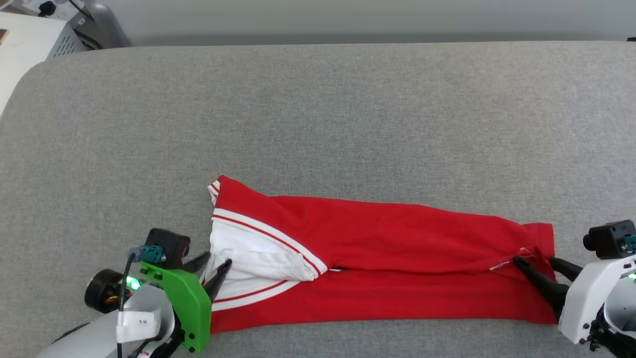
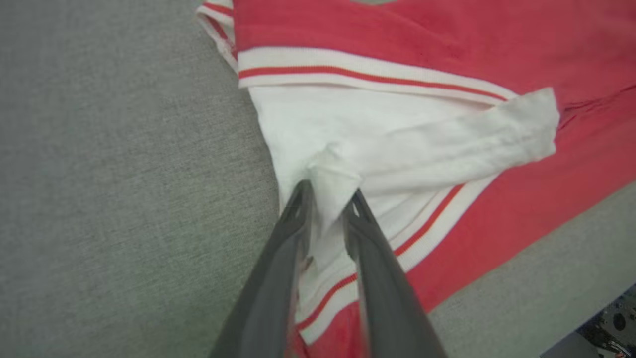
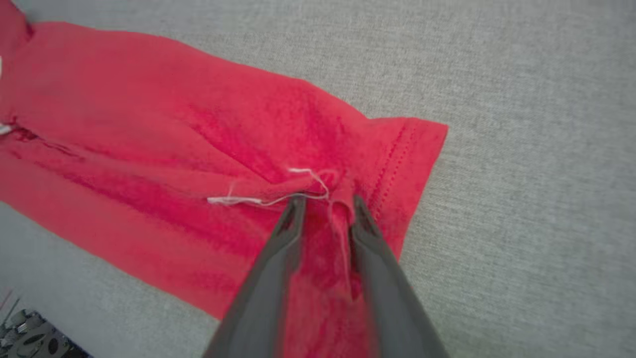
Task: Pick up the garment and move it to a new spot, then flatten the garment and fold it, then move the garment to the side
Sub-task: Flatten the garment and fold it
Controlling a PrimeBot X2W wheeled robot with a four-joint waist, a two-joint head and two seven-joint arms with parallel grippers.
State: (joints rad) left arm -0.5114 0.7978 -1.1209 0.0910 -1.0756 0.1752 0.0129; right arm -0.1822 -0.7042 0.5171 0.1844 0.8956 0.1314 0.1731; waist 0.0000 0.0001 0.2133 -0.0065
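Note:
The garment (image 1: 377,233) lies on the near part of the grey table, folded lengthwise into a long red strip; its lettering and number are hidden. A white sleeve (image 1: 248,258) with striped trim lies on its left end. My left gripper (image 1: 211,266) is at that end, and the left wrist view shows the gripper (image 2: 328,196) partly open around a raised pinch of the white sleeve (image 2: 397,129). My right gripper (image 1: 536,261) is at the right hem. In the right wrist view it (image 3: 326,201) is partly open around a pucker of red cloth (image 3: 198,124) beside a loose white thread (image 3: 238,200).
The grey padded table (image 1: 318,109) stretches wide behind the garment. Its rounded far-left corner has a white equipment box (image 1: 30,44) beyond it. The garment's lower edge runs close to the table's near edge.

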